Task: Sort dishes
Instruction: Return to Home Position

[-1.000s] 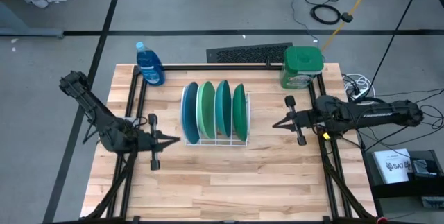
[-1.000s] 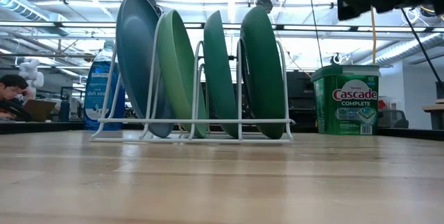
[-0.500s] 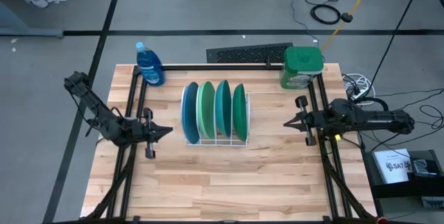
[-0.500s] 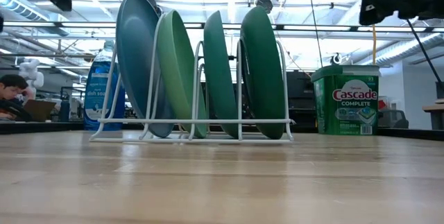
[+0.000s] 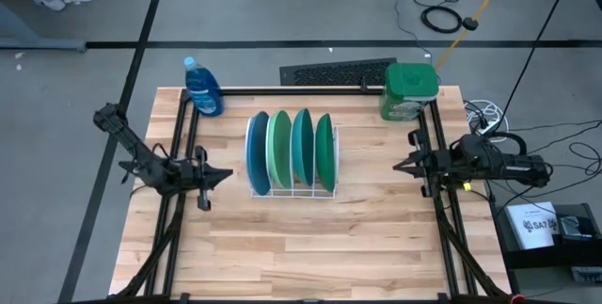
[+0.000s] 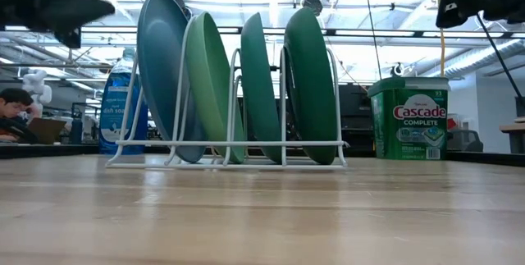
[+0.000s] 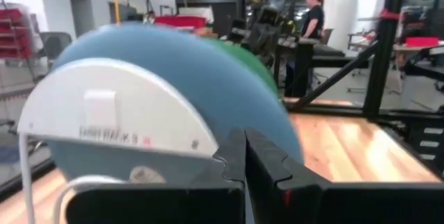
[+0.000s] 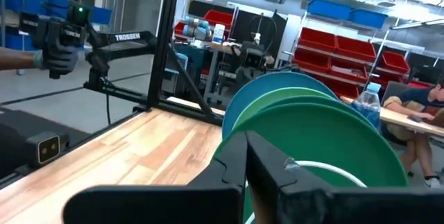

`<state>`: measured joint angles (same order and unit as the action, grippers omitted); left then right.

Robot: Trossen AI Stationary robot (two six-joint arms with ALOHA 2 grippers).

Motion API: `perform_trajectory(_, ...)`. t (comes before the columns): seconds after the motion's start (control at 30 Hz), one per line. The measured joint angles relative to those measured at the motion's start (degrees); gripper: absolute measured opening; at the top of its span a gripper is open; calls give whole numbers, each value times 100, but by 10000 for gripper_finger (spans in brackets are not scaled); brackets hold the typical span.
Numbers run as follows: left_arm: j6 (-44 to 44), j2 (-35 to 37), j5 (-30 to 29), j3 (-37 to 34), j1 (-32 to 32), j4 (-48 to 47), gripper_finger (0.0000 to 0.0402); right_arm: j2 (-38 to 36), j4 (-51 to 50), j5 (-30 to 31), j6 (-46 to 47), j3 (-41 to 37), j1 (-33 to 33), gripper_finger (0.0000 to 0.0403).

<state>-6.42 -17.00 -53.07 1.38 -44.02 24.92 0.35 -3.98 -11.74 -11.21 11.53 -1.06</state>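
Note:
Four plates stand on edge in the slots of a white wire rack at mid-table: blue, light green, teal and dark green. The low view shows them upright, blue plate leftmost and dark green plate rightmost. My left gripper hovers shut, left of the rack, pointing at the blue plate. My right gripper hovers shut, right of the rack, facing the dark green plate. Neither touches anything.
A blue soap bottle stands at the far left corner and a green detergent tub at the far right. Black frame bars run along the far edge and both sides. Bare wood lies near the rack's front. People show in the room beyond.
Both grippers have drawn back from the rack, staying shut. The left one has moved toward the table's left edge and a little toward the far edge; the right one has moved toward the right edge. The plates and rack have stayed still.

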Motion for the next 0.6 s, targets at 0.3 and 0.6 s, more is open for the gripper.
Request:
perform_trajectory(0.3, 317, 123, 704, -98, 586, -247, 0, 1, 308, -51, 4, -560, -9, 0)
perform_trajectory(0.6, 902, 120, 1690, -100, 1637, -778, 0, 1, 470, -584, 370, -773, -11, 0)
